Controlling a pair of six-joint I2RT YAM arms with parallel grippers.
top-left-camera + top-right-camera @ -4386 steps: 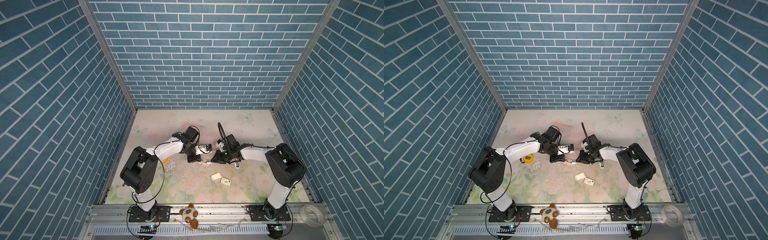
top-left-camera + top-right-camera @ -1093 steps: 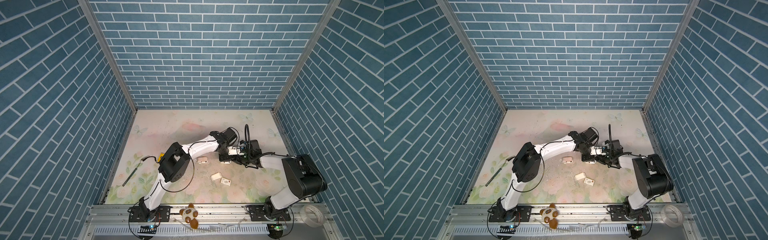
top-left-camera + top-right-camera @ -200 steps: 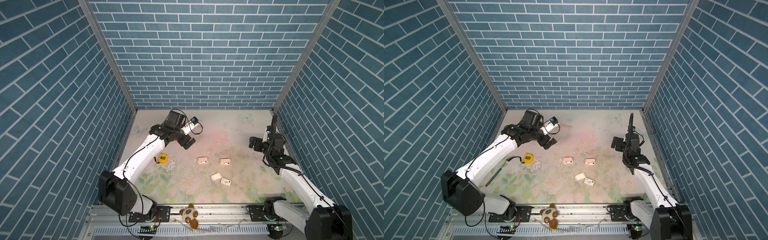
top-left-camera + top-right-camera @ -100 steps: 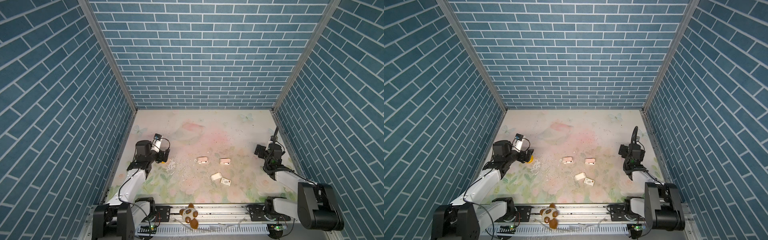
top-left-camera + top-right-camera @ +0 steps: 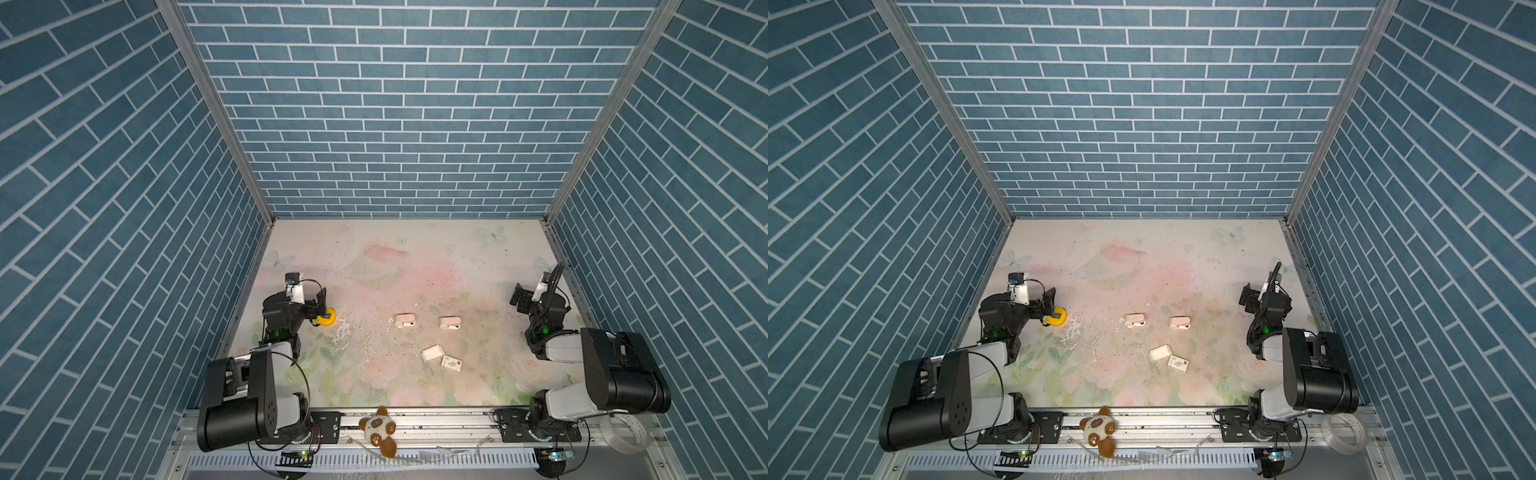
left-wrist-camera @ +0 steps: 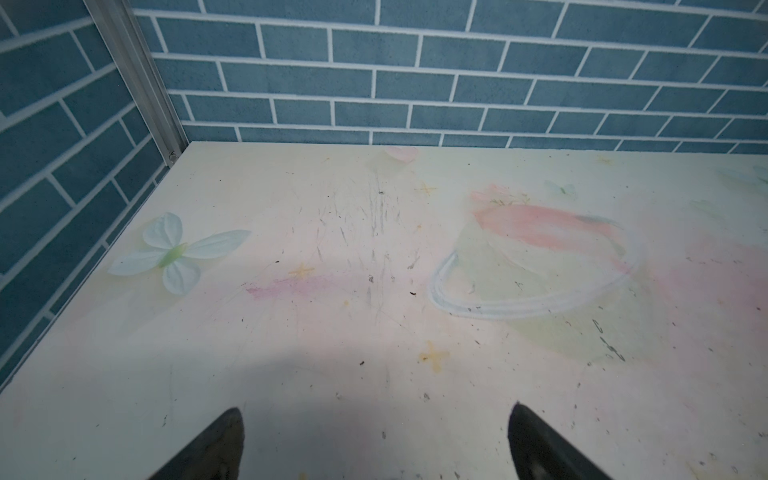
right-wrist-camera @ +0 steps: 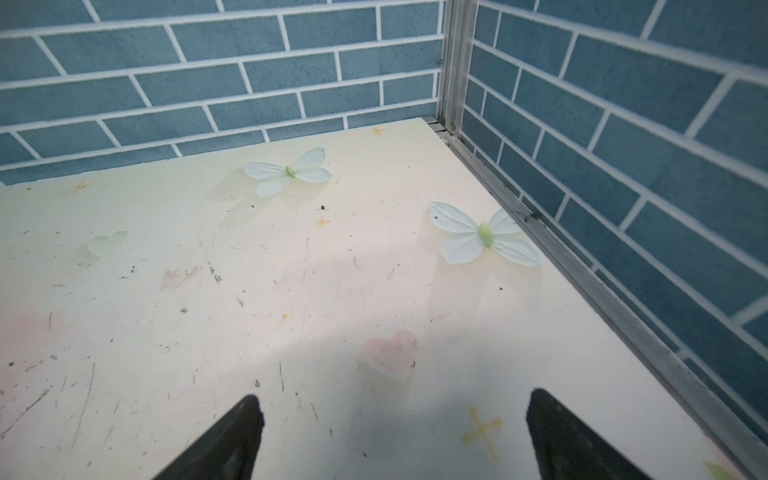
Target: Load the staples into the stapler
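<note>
Both drawn further back toward base since half-second ago: left gripper (image 6: 376, 409), right gripper (image 7: 395, 395); jaws wide apart, empty.

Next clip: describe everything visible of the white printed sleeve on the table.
The white sleeve is a small flat box, cardboard by its look, with dark marks printed on top. It lies flat and slightly skewed on the floral table, in the front half. The plain white tray sits close beside it; whether they touch cannot be told.

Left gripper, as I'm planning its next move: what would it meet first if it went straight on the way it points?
Nothing nearby: the open left gripper faces bare table, then probably the back wall; depth unclear.
</note>
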